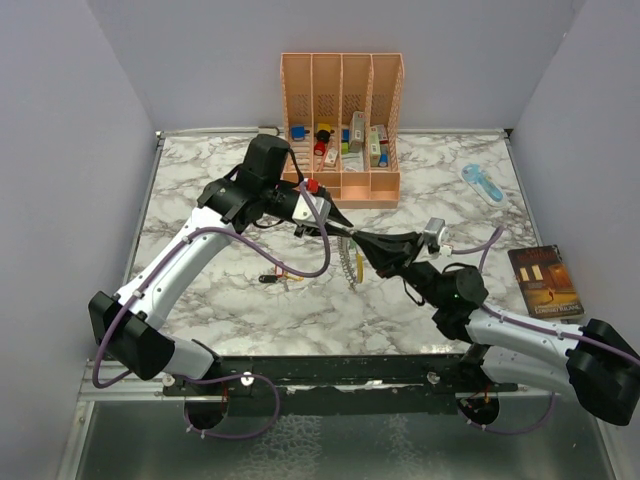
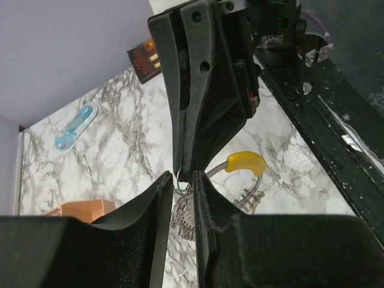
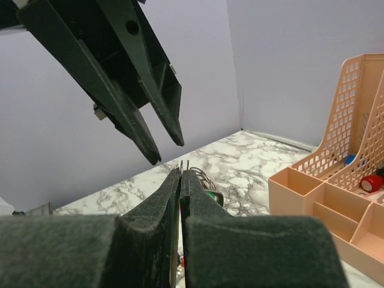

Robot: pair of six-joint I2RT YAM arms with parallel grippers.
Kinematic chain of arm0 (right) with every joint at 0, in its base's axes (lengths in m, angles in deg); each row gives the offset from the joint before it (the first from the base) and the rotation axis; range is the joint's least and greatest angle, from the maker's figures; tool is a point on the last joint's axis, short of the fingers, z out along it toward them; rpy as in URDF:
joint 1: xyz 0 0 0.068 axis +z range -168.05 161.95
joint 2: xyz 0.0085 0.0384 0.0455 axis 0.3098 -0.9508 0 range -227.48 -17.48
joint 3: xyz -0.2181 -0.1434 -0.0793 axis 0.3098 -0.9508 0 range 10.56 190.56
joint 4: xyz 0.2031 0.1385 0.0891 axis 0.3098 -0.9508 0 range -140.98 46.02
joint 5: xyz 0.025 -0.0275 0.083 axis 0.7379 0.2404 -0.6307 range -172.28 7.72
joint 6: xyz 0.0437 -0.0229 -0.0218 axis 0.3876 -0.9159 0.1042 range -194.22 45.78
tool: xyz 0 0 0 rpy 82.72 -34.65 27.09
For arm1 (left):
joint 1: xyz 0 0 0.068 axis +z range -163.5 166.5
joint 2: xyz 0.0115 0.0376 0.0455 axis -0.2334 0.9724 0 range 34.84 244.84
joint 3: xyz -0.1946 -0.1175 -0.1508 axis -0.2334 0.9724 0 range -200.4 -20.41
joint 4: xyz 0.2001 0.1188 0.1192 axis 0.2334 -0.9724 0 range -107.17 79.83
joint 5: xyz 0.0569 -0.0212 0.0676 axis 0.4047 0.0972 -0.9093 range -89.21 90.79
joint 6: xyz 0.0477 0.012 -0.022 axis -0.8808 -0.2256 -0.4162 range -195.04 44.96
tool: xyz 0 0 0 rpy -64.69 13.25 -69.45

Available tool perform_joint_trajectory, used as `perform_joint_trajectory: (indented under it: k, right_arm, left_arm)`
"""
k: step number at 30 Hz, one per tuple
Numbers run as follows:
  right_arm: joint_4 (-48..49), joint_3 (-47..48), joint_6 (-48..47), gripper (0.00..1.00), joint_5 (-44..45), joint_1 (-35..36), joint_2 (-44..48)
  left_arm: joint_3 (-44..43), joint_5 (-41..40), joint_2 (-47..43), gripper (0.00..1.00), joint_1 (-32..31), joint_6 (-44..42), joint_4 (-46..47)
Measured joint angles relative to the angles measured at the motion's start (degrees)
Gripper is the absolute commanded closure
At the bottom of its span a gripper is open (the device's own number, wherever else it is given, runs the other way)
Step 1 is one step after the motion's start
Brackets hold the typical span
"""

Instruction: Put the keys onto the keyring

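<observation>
Marble tabletop [image 1: 330, 310] — right jaws clamp keyring [image 2: 243, 162], left jaws slightly apart; organizer [image 1: 342, 80] behind.

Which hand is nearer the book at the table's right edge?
Right. The right hand sits mid-table on the side toward the book; the left hand meets it tip to tip from the far side.

**The keyring** [image 1: 351, 262]: a loop of silvery beaded chain and yellow band. It is raised off the marble and hangs slack in front of the peach desk organizer [image 1: 342, 125], below its middle compartments. Its small yellow tag [image 2: 245, 162] curves out to one side.

**The keys** [image 2: 182, 217]: a key with yellow and red tags [image 1: 280, 273] lies flat on the table in front of the organizer's left end.
</observation>
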Motion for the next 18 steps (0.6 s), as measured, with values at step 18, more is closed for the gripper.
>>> perform_joint_trajectory:
  k: [18]
  right_arm:
    - [-5.33, 0.28, -0.72, 0.98, -2.49, 0.0, 2.4]
  left_arm:
    - [-0.07, -2.14, 0.0, 0.76, 0.7, -8.92, -4.66]
